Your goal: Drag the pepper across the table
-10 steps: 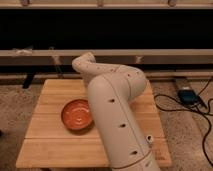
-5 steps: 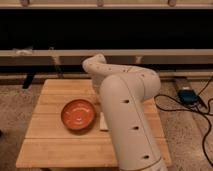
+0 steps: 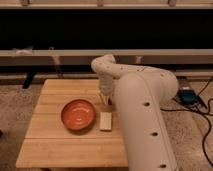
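Note:
The light wooden table [image 3: 60, 145] fills the lower left of the camera view. My white arm rises from the lower right, bends at the elbow, and points down over the table's back right part. My gripper [image 3: 105, 97] hangs there just above the planks, right of and behind the orange-red bowl [image 3: 78, 114]. The pepper does not show; it is either hidden by my arm or out of view.
A small pale rectangular block [image 3: 105, 121] lies right of the bowl, close to my arm. Black cables and a blue-grey box [image 3: 188, 95] lie on the speckled floor at the right. A low shelf rail [image 3: 60, 54] runs behind the table.
My arm has swung right and its end has moved toward the table's back middle. The pale block beside the bowl is now uncovered. The bowl has not moved.

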`<state>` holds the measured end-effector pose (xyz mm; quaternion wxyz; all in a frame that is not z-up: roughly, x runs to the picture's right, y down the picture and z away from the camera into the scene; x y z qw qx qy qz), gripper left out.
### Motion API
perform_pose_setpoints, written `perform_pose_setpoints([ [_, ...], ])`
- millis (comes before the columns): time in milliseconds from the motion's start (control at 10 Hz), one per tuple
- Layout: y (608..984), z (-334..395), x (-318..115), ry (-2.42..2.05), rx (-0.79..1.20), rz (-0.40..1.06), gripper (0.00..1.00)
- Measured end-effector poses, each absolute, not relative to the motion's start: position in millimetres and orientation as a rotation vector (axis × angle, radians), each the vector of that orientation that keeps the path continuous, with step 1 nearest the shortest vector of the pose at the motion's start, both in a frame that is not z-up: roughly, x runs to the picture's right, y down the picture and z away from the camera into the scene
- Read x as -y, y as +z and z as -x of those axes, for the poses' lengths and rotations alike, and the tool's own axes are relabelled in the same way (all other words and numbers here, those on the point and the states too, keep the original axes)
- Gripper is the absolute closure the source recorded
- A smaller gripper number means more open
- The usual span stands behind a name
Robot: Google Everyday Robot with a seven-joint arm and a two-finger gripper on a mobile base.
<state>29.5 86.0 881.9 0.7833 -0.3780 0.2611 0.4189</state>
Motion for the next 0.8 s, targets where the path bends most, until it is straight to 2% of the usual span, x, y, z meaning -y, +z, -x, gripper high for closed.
perform_pose_setpoints([
  [400, 857.4, -33.4, -94.9, 0.808, -0.509, 0.873, 0.31],
  [800, 830.4, -12.1, -73.2, 0.787, -0.411, 0.843, 0.31],
])
